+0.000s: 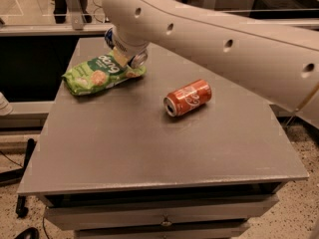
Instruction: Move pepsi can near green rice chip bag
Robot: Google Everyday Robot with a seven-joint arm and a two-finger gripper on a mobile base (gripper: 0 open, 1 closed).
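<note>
While the gripper [123,55] is hovering at the far side of the tabletop [149,148], its jaws clenching the tilted pepsi can [139,59] just over the edge of the green rice chip bag [92,73], I'm thinking a release onto that crinkly slope is risking a roll-away.

The green rice chip bag [97,74] lies flat toward the table's [149,148] 10 o'clock corner. It is light green and crinkly, with white letters and round chips on it. The pepsi can [139,59] is at the bag's 2 o'clock end, tipped. Only some blue and one silver end show. The gripper [125,59] grips it there.
</note>
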